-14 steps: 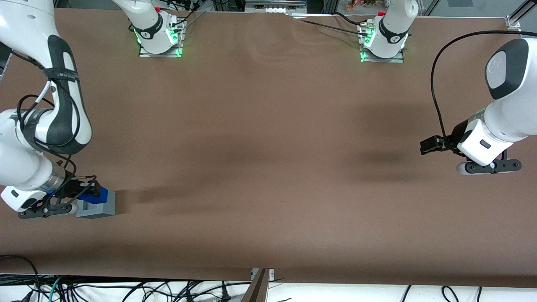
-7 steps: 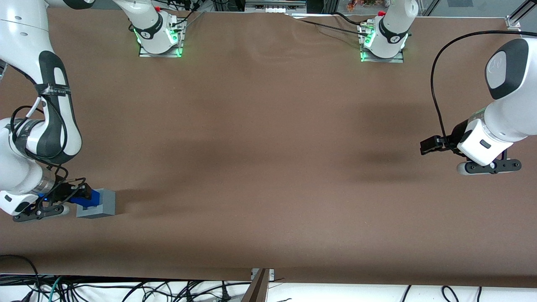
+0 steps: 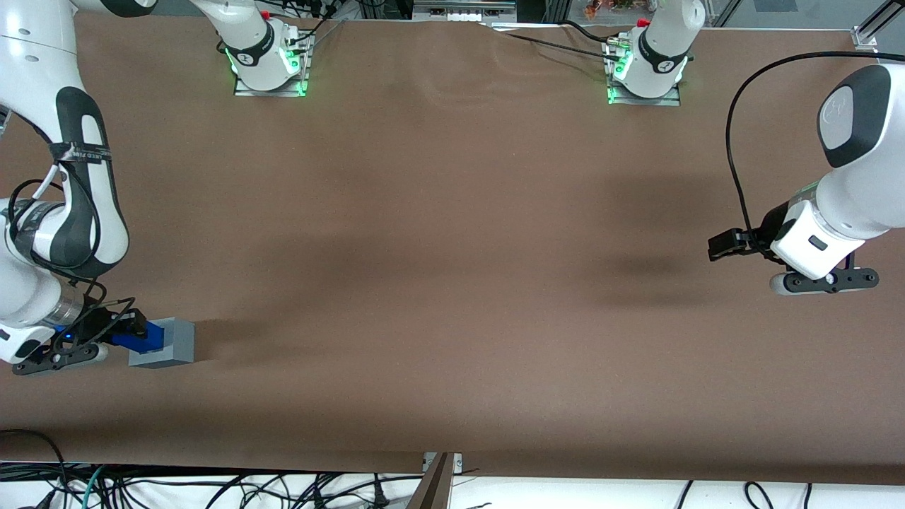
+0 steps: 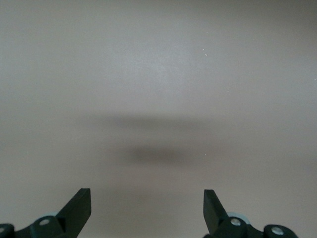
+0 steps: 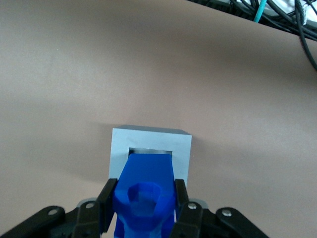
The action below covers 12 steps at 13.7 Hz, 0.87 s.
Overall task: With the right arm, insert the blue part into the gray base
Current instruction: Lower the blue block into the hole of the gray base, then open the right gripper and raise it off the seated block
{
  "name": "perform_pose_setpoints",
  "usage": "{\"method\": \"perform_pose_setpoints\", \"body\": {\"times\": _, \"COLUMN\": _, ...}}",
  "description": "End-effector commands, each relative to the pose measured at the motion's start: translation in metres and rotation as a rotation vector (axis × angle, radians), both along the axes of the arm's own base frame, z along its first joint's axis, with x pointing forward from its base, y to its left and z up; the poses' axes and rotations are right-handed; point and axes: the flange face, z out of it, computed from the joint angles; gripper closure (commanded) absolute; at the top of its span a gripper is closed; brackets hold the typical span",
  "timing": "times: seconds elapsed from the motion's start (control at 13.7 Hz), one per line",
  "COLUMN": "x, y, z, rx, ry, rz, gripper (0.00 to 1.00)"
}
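The gray base [image 3: 170, 343] sits on the brown table at the working arm's end, near the front camera. My right gripper [image 3: 126, 331] is above it, shut on the blue part [image 3: 133, 338]. The part points down at the base's recess. In the right wrist view the black fingers [image 5: 108, 203] clamp both sides of the blue part [image 5: 146, 183]. Its tip lies over the square recess in the gray base [image 5: 148, 141]. Whether the part touches the base cannot be told.
Two arm mounts with green lights [image 3: 269, 67] [image 3: 643, 74] stand at the table edge farthest from the front camera. Loose cables [image 3: 212, 488] run along the near edge. The parked arm [image 3: 820, 247] hangs over its own end of the table.
My right arm and gripper have shifted toward the working arm's end of the table, carrying the blue part to the base's recess. The base has not moved.
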Motion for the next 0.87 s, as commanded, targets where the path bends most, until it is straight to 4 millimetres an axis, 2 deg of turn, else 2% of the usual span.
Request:
{"method": "perform_pose_setpoints", "body": {"times": 0.0, "x": 0.006, "y": -0.005, "z": -0.015, "rx": 0.015, "ry": -0.020, "rz": 0.011, "gripper": 0.58}}
{"method": "perform_pose_setpoints", "body": {"times": 0.8, "x": 0.005, "y": -0.002, "z": -0.033, "rx": 0.082, "ry": 0.000, "rz": -0.038, "gripper": 0.59}}
